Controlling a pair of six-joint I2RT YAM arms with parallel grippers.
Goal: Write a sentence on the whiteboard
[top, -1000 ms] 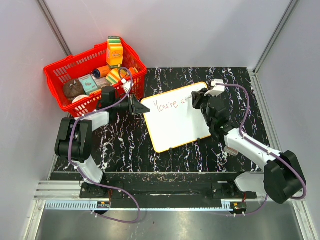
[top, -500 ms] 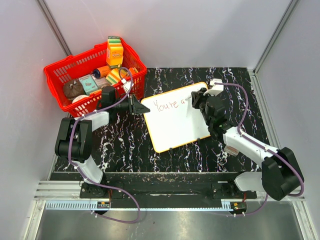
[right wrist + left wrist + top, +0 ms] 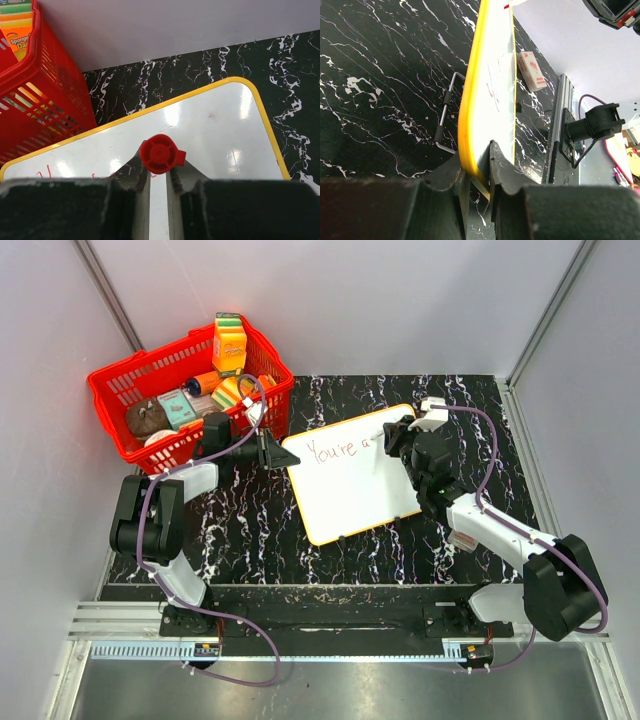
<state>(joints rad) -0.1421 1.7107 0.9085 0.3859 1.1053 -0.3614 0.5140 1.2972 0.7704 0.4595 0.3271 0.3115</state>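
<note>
The whiteboard (image 3: 350, 480) sits on the black marbled table (image 3: 250, 530) between the two arms, just beside the red basket (image 3: 150, 362). The sentence (image 3: 338, 449) near its upper edge reads "You're a" in thin red cursive. The left gripper (image 3: 477, 172) is pinched tight on the board's yellow rim at its upper left corner, and the right gripper (image 3: 157, 172) is closed around a red marker (image 3: 160, 153) held over the board's right part. In the basket, a striped pack (image 3: 17, 25) carries the word "Sponge"; the print below it is cut off.
</note>
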